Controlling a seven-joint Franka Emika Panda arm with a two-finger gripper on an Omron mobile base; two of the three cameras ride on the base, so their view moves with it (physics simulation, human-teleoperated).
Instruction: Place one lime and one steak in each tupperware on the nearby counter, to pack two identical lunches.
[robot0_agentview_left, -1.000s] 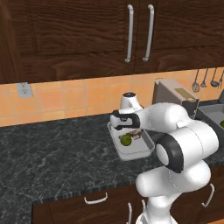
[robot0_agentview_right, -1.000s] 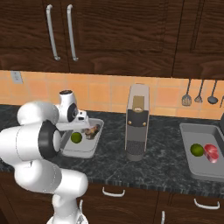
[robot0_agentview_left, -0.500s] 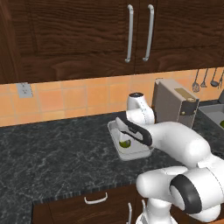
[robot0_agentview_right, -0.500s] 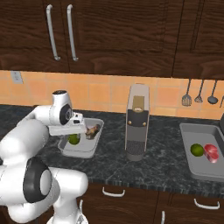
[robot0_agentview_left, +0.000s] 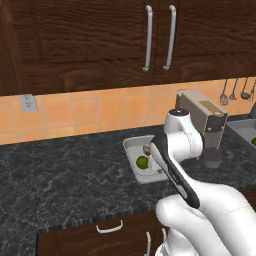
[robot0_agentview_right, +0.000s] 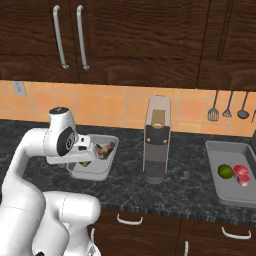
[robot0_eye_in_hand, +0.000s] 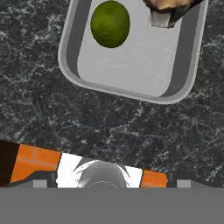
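Both lunches look packed: one tupperware (robot0_agentview_right: 107, 165) on the dark marbled surface (robot0_agentview_right: 190, 192) holds a lime (robot0_eye_in_hand: 110, 23) and a steak (robot0_agentview_right: 104, 149), and a second tupperware (robot0_agentview_right: 225, 197) to the right of the tall grey appliance (robot0_agentview_right: 157, 140) holds another lime (robot0_agentview_right: 225, 171) beside a red steak (robot0_agentview_right: 242, 174). The pincer (robot0_agentview_right: 85, 145) is held well above the counter in front of the near tray with its jaws released wide and nothing grasped. From here, the tray's rim could be clipped by the spread fingers if the hand is swung away low, and the tray could be shoved or the lime set rolling. The appliance could also be struck by the elbow. No brand, label or writing can be read anywhere.
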